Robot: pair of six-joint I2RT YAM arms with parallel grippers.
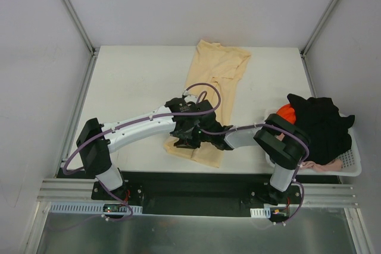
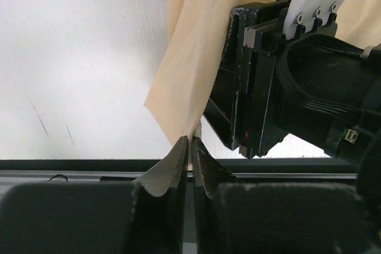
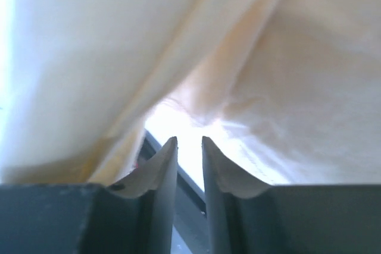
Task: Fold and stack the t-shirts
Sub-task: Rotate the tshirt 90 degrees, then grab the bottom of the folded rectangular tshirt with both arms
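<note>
A long pale peach-yellow t-shirt [image 1: 217,75] lies folded lengthwise down the middle of the table, its near end lifted by the grippers. My left gripper [image 1: 184,143] is at that near end, shut on a corner of the hem [image 2: 190,141]. The cloth [image 2: 190,57] rises from the pinched tips. My right gripper [image 1: 209,141] is close beside it and reaches under the shirt [image 3: 286,57]. Its fingers [image 3: 189,141] stand a little apart with bright space between them and no cloth in the gap. Black [image 1: 321,126], orange [image 1: 286,112] and pinkish [image 1: 330,165] t-shirts are heaped at the right.
A white lattice basket [image 1: 351,162] at the table's right near corner holds the heaped shirts. The right arm's black wrist [image 2: 286,87] fills the space just right of the left fingers. The table's near edge and a dark rail [image 2: 71,168] run just behind them.
</note>
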